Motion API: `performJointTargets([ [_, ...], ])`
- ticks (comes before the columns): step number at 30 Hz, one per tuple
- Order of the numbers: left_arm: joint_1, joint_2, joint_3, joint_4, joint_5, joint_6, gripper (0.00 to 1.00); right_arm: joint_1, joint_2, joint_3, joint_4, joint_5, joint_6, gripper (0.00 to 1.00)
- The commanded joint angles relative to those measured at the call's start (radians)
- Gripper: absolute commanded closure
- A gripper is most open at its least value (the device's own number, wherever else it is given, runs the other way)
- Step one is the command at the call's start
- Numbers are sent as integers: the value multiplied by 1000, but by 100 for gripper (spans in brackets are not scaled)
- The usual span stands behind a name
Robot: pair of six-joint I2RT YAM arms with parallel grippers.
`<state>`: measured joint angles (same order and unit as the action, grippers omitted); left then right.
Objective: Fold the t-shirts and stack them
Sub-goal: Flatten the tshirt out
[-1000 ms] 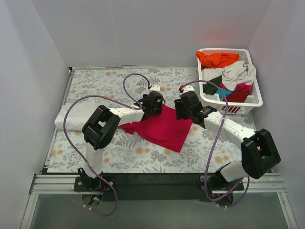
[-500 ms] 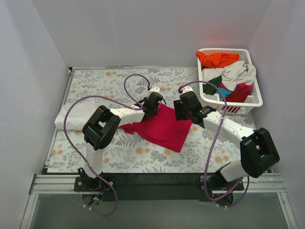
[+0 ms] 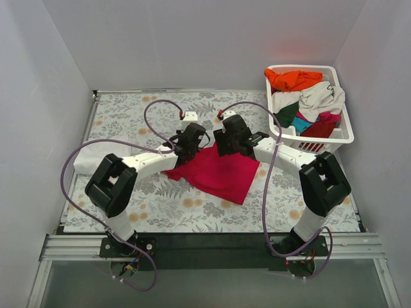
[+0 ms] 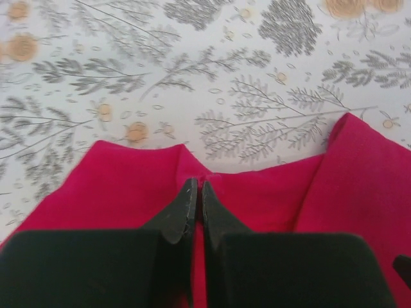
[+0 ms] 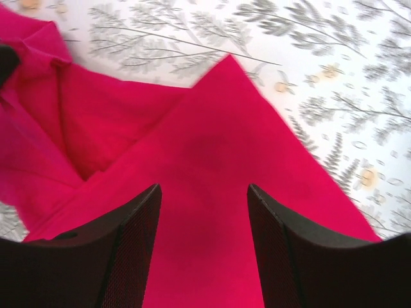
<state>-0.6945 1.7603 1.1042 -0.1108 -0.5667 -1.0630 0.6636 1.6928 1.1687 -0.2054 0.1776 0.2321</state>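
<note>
crimson t-shirt (image 3: pixel 221 172): centre of the top view, partly folded on the counter (image 3: pixel 128 112) | left gripper (image 4: pixel 198 187): clenched on the shirt's upper edge | right gripper (image 5: pixel 204 190): half open over the cloth, grasping nothing | risk: a one-sided pull could skew the fold; the thin pinch may slip

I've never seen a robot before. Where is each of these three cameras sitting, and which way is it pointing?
Top camera: fixed above and behind the arms, looking down on the table, the basket and both arms.
Left wrist camera: on the left arm, looking along the left claw, pinched shut on the crimson t-shirt.
Right wrist camera: on the right arm, looking past the open right claw at that shirt.
Shared: all three show the crimson t-shirt on the table.
</note>
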Motion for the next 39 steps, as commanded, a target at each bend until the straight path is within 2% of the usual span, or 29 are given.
performJointTargets([
  [1,38,-156,-49,-32,-73,-32,100,24,31,71,26,-36,-10,50],
  [8,85,-300,-141,-81,-90,-64,100,123,2,34,26,-107,19,50],
  [17,101,-315,-196,-112,-70,-91,100,264,-64,20,77,-139,67,49],
  [28,102,-372,-221,-118,-39,-106,100,309,117,114,89,-110,70,48],
  [32,107,-401,-233,-118,-27,-107,100,311,179,152,84,-79,64,51],
  [33,108,-407,-239,-118,-25,-107,100,311,192,157,74,-66,65,52],
  [35,115,-423,-244,-119,-25,-107,100,311,197,163,63,-61,62,68],
  [36,118,-426,-248,-119,-27,-106,100,311,185,160,54,-55,61,79],
  [37,128,-429,-251,-121,-27,-106,100,311,176,155,47,-46,61,98],
  [39,144,-432,-254,-121,-24,-104,100,311,124,131,35,0,50,99],
])
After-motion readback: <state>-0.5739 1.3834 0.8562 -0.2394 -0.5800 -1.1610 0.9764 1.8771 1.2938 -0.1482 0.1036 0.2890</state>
